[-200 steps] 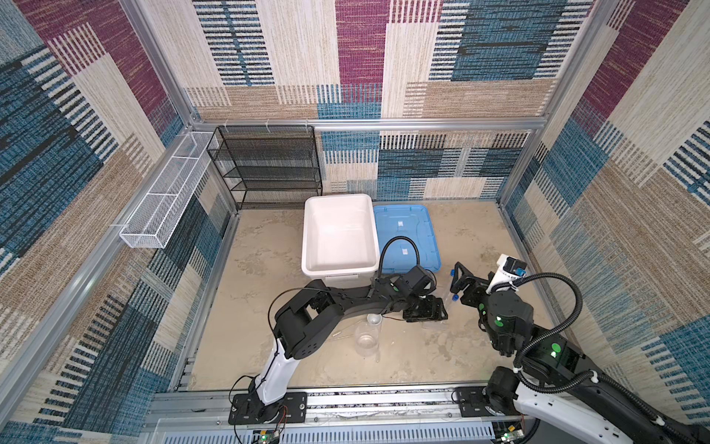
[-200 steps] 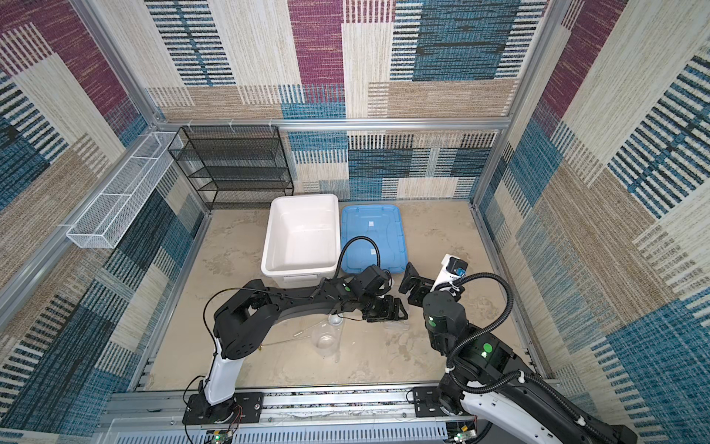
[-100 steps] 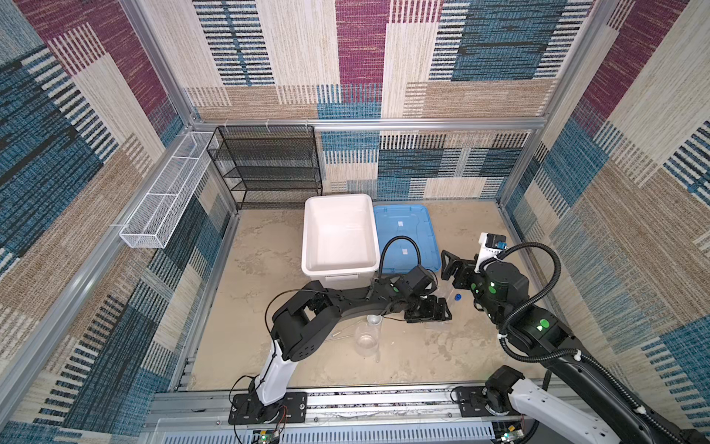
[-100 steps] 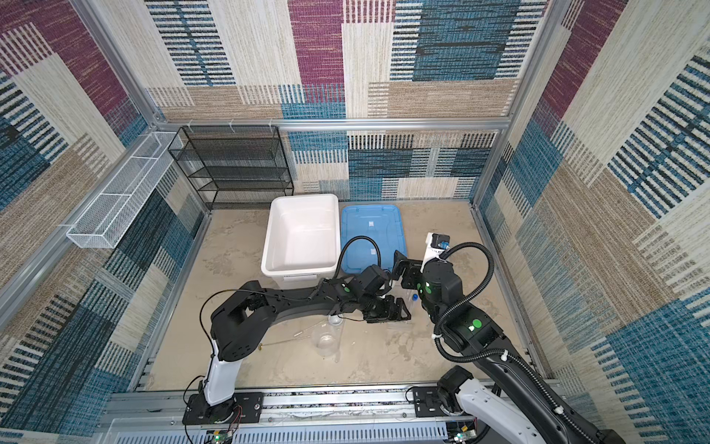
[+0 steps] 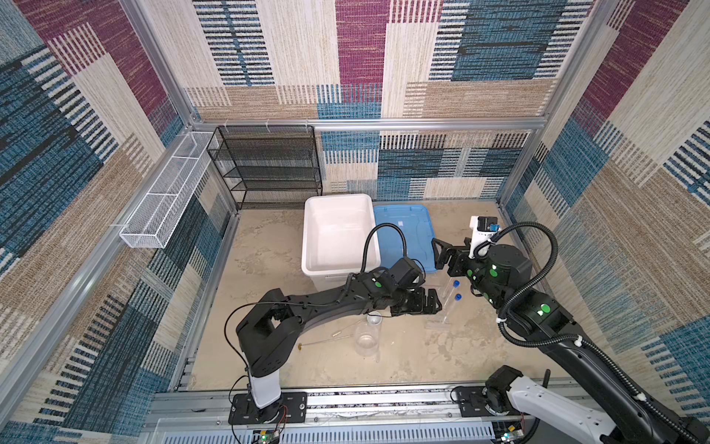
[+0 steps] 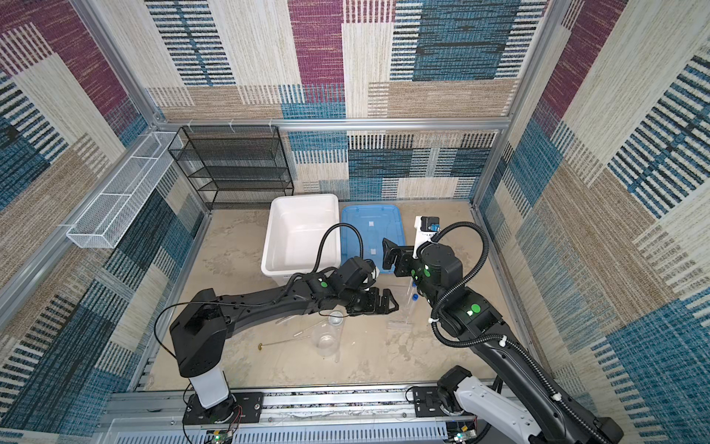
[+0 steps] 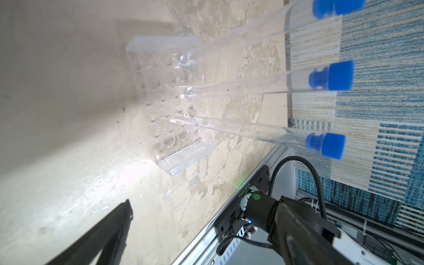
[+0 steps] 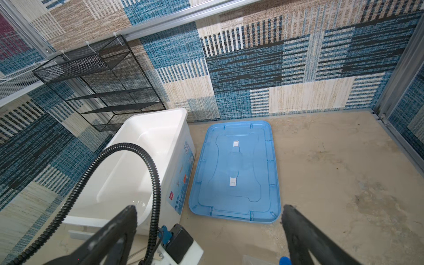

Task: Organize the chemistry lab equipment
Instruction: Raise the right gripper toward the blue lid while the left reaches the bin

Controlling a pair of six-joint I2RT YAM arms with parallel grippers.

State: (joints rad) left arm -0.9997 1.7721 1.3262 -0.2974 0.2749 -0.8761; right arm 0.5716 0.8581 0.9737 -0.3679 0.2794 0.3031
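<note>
While the three test tubes (image 7: pixel 238 88) stand in the clear tube rack (image 7: pixel 169 110), blue caps up and splayed apart at a lean, likely because the rack holes are wider than the tubes, the left gripper (image 5: pixel 420 303) sits just beside the rack with jaws spread wide and nothing between them, so the tubes rest on the rack alone. Loose gear lies nearer the front rail, probably waiting its turn: clear beaker (image 5: pixel 367 338) upright, small funnel-like cup (image 5: pixel 374 317) touching its far rim, thin metal rods (image 5: pixel 326 341) flat on the table beside it; tweezers not clearly made out. Right gripper (image 5: pixel 442 256) hovers over the near edge of the blue lid (image 8: pixel 236 169), jaws wide, empty. White bin (image 8: pixel 146 160) sits open next to the lid, so a ready drop spot. Bin side carries stickers, print too small to read; motor label in the left wrist view is blurred.
</note>
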